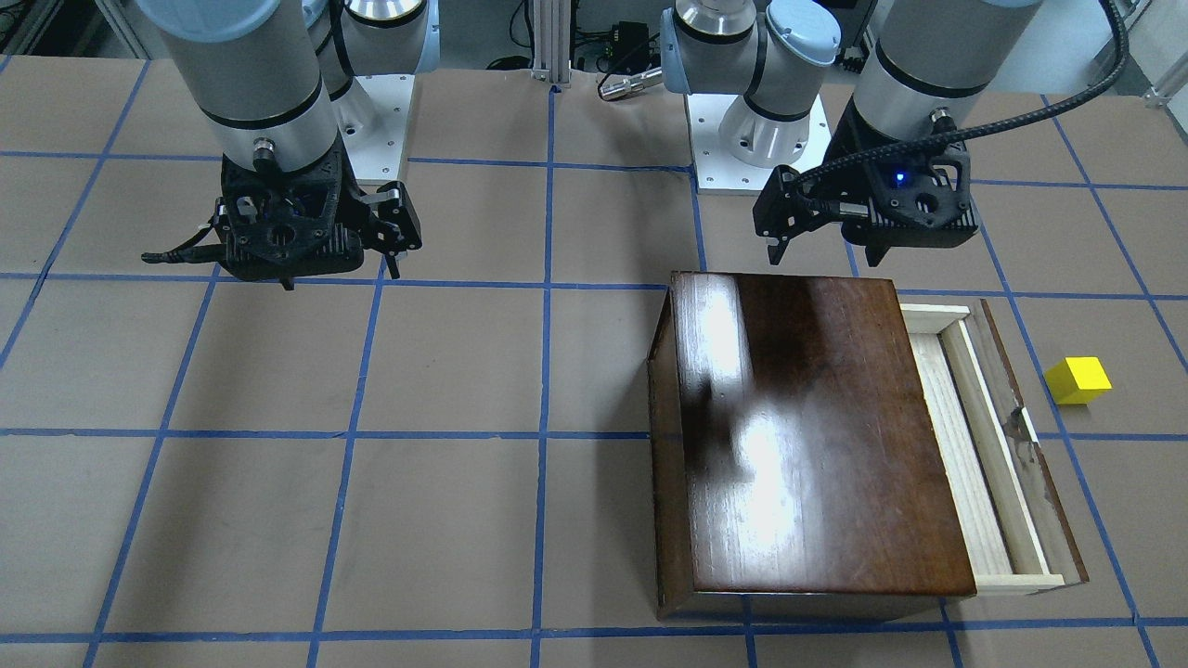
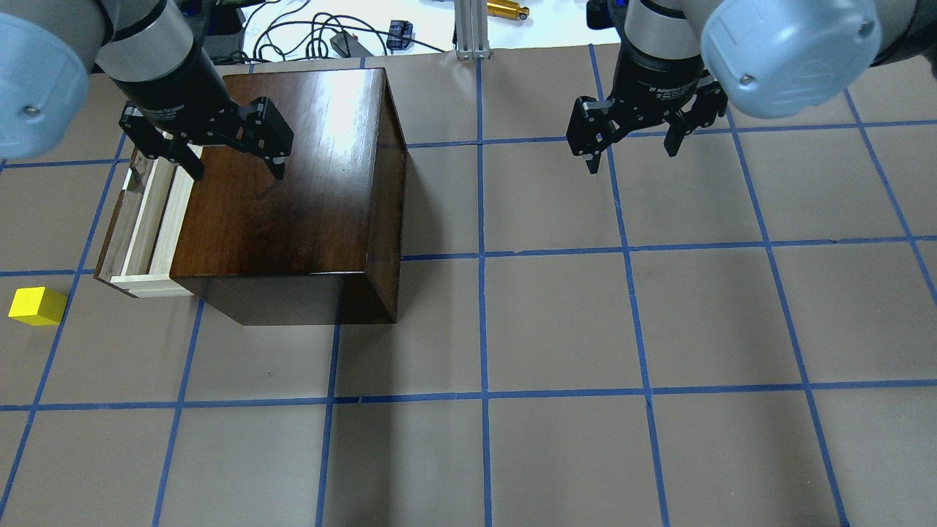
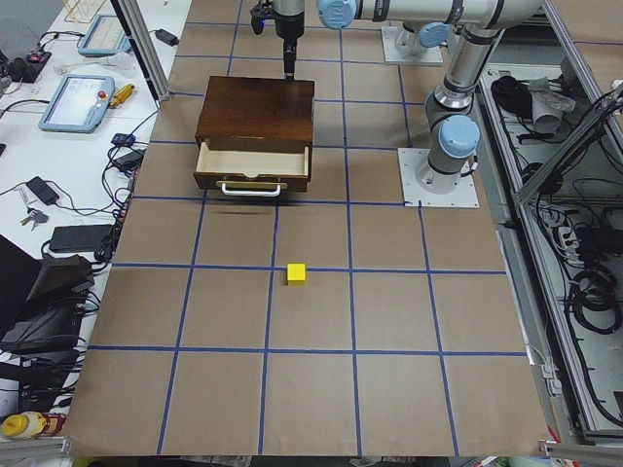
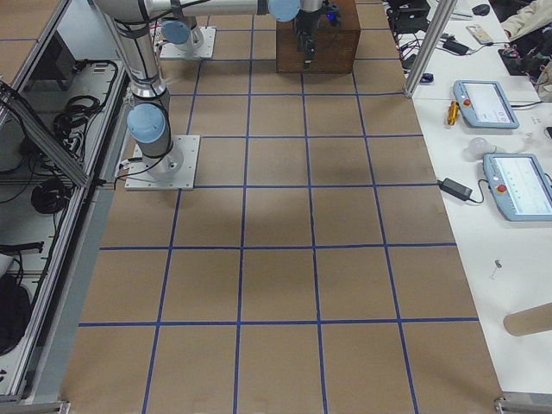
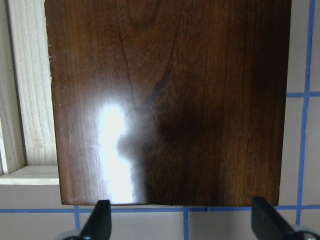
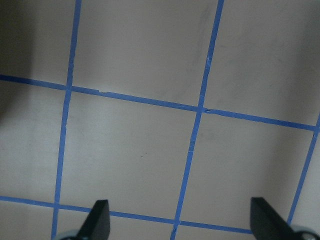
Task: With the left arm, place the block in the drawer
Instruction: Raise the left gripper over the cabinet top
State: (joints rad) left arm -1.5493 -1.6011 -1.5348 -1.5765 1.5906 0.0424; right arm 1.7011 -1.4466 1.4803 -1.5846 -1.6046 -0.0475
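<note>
Outwardly, on my monitor, the block (image 2: 36, 306) is a small bright yellow cube resting on the table (image 2: 556, 315), out beyond the open drawer's (image 1: 965, 455) dark front panel and clear of it, with bare taped paper on every side. My left gripper (image 2: 238, 172) hangs spread wide above the box (image 2: 293, 183). The right gripper (image 2: 631, 159) is likewise spread.
</note>
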